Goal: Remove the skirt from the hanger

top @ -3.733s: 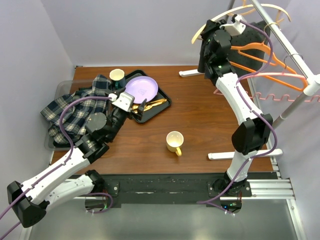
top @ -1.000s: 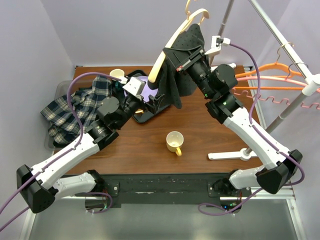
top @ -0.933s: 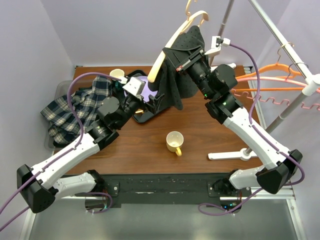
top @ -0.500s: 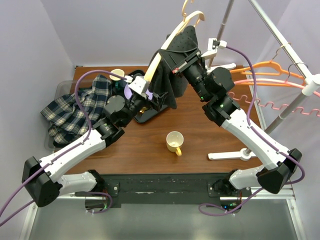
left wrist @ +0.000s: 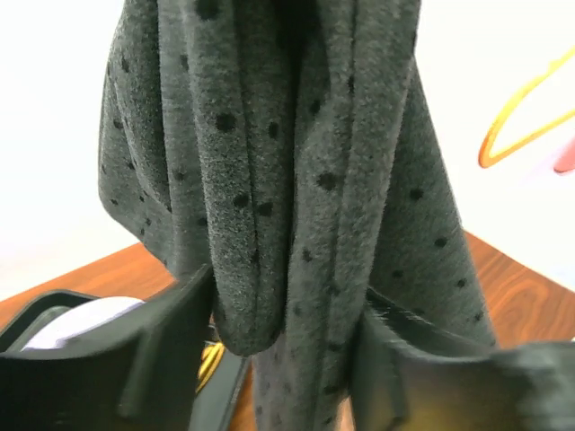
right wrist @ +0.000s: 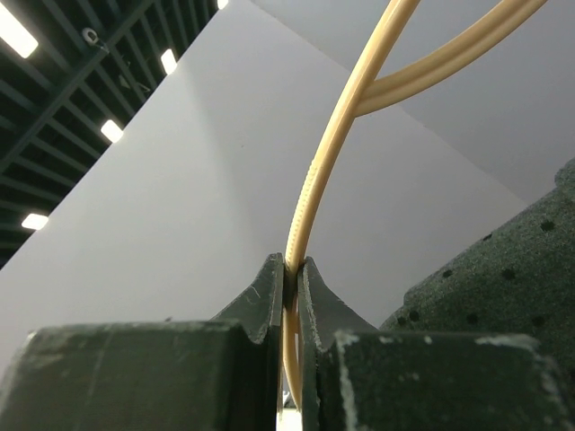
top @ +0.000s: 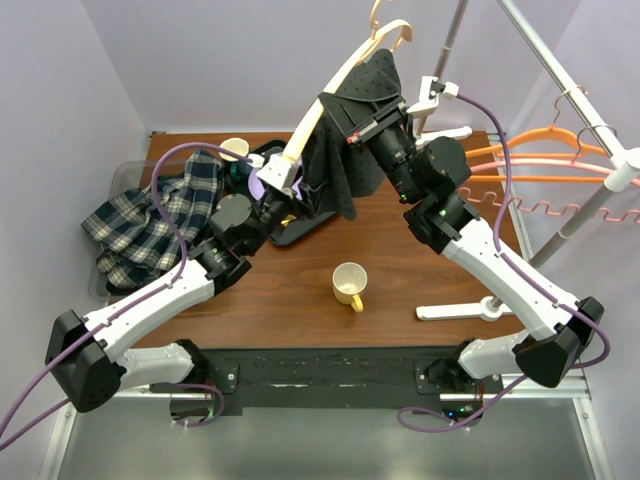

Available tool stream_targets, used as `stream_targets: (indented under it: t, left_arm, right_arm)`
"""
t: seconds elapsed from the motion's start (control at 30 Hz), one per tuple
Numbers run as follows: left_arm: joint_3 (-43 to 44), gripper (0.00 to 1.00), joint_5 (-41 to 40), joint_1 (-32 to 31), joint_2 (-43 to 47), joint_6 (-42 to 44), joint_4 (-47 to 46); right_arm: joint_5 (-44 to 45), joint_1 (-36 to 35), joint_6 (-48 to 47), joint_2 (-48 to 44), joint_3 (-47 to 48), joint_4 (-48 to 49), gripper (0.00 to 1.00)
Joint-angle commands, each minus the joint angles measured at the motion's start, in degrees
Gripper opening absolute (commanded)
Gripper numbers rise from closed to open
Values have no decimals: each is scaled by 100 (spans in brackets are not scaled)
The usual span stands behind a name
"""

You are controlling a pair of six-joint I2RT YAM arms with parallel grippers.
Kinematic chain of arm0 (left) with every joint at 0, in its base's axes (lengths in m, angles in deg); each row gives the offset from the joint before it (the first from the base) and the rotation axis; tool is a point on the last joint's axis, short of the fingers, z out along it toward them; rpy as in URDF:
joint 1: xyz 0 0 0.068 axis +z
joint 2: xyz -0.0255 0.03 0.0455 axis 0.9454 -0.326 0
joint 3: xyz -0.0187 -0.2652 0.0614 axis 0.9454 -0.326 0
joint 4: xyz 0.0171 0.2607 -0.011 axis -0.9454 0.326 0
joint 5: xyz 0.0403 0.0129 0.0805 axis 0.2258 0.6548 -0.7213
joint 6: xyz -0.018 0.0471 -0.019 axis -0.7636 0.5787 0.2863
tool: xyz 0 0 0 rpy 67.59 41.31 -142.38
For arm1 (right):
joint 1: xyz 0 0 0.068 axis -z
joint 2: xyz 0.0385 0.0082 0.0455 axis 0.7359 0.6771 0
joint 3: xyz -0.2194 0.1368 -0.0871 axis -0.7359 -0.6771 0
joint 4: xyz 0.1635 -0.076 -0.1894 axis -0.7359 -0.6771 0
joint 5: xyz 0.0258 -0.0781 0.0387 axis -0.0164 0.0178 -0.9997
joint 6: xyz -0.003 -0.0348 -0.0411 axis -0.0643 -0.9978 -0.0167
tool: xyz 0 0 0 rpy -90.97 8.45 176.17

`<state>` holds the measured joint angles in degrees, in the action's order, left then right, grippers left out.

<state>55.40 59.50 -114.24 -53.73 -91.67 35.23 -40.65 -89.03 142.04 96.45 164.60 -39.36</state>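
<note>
Above the far half of the table (top: 420, 250), the cream plastic hanger (right wrist: 316, 162) is held aloft and tilted, well apart from the clothes rail (top: 560, 75), so that the garment hangs clear of the other hangers. The right claw (right wrist: 291, 274) is pressed together on the hanger's thin bar, pinching it between both fingers. That grip looks chosen to anchor the hanger while the other arm works on the cloth. The dark grey dotted skirt (left wrist: 287, 180) is draped over the hanger, and its lower part hangs down in bunched vertical folds toward the black tray (top: 287, 233). The left claw (left wrist: 286, 296) reaches in level from the side at those folds. Its jaws stand apart with one finger on each side of the bundle, and the fabric fills the gap and brushes both, but it does not look clamped yet. Taking the loose lower end rather than the part near the bar makes sense, since a pull down and away from there should slide the skirt off while the hanger stays fixed. At the table's left edge, a plaid garment (top: 140, 225) lies heaped in a clear bin, which is probably where the skirt is meant to go. The likely risk is thick folds slipping out of a shallow grip.
</note>
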Motion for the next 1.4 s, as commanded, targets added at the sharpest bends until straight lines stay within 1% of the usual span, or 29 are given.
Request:
stream_targets:
  t: [0.0, 0.07, 0.1, 0.17, 0.2, 0.3, 0.47, 0.57, 0.67, 0.83, 1.0, 1.03, 1.07, 1.1, 1.17, 1.23, 1.27, 1.37]
  left_arm:
    - [-72, 37, 11, -33, 11, -60, -342]
    - [-81, 23, 37, -33, 81, -95, -176]
    - [-98, 13, 46, -33, 117, -104, -9]
    - [-230, 6, 64, -24, 292, -122, 97]
    - [-300, 0, 72, -24, 363, -139, 141]
    - [-616, 0, 64, -33, 644, -201, 317]
    - [-775, 0, 81, -24, 952, -201, 721]
    - [-802, 0, 152, -24, 1119, -201, 879]
    - [-793, 0, 292, -24, 1268, -254, 1011]
    - [-538, 1, 748, -33, 1286, -377, 1205]
    - [-363, 14, 1469, -24, 1146, -517, 1222]
    - [-327, 16, 1514, -24, 1076, -526, 1275]
    - [-301, 22, 1549, -33, 1040, -526, 1345]
    - [-266, 25, 1575, -33, 1023, -526, 1355]
    - [-248, 28, 1567, -24, 979, -517, 1329]
    - [-257, 24, 1505, -24, 935, -517, 1267]
    - [-257, 20, 1479, -33, 908, -509, 1197]
    - [-222, 18, 1383, -24, 777, -500, 1100]
  right_arm:
    - [243, -54, -172, -336, 91, 856, 0]
    - [392, -45, -365, -319, 248, 839, 0]
    - [454, -54, -601, -310, 319, 778, 0]
    - [673, -45, -822, -179, 608, 551, 0]
    - [761, -54, -867, -134, 688, 505, 0]
    - [885, -54, -885, 120, 952, 628, 0]
    - [1078, -54, -1209, 393, 1680, 470, 0]
    - [1350, -45, -1499, 490, 2032, 286, 0]
    - [1544, -45, -1867, 534, 2069, 346, 0]
    - [1536, -36, -1773, 455, 1578, 715, 0]
    - [1606, -36, -1755, 481, 1497, 883, 0]
    - [1623, -45, -1772, 481, 1524, 883, 0]
    - [1606, -45, -1790, 499, 1550, 874, 0]
    - [1606, -36, -1781, 508, 1568, 865, 0]
    - [1562, -36, -1685, 473, 1594, 856, 0]
    - [1457, -36, -1597, 429, 1542, 856, 0]
    - [1430, -54, -1492, 403, 1515, 839, 0]
    - [1325, -54, -1316, 323, 1419, 830, 0]
